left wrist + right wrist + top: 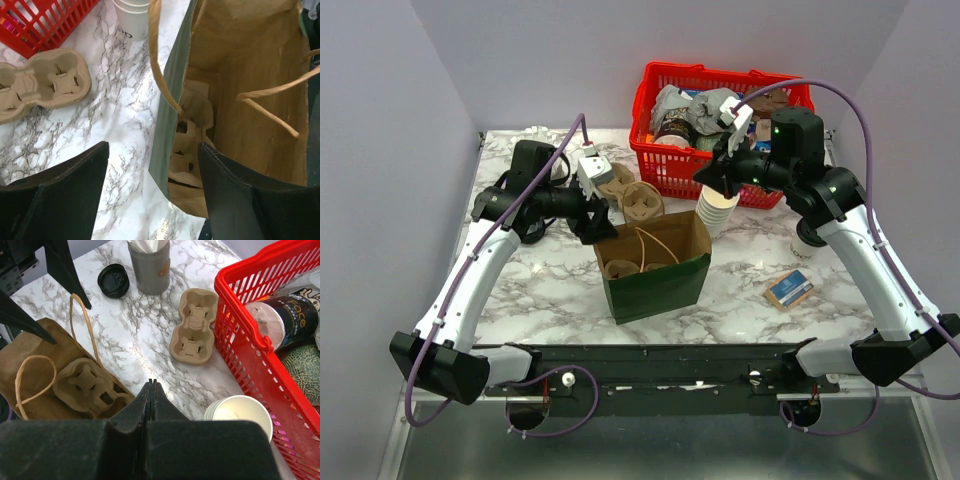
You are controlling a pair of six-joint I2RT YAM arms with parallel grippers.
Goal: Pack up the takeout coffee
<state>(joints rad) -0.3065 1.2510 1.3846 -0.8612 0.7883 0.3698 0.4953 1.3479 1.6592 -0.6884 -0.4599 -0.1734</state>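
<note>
A green paper bag (655,270) with a brown inside stands open at the table's middle. A pulp cup carrier (192,135) lies inside it, also seen from the right wrist (85,382). My left gripper (153,146) is open at the bag's left rim (595,222). One finger is over the marble and the other over the bag's inside, with the green wall (172,100) between them. My right gripper (151,385) is shut on nothing. It hangs above the table between the bag and a stack of white paper cups (240,412), which stands by the basket (717,210).
A second pulp carrier (630,195) lies on the marble behind the bag. A red basket (720,130) full of groceries sits at the back right. Black lids (113,280) and a grey cup (150,265) stand beyond the bag. A small box (789,289) lies at the right.
</note>
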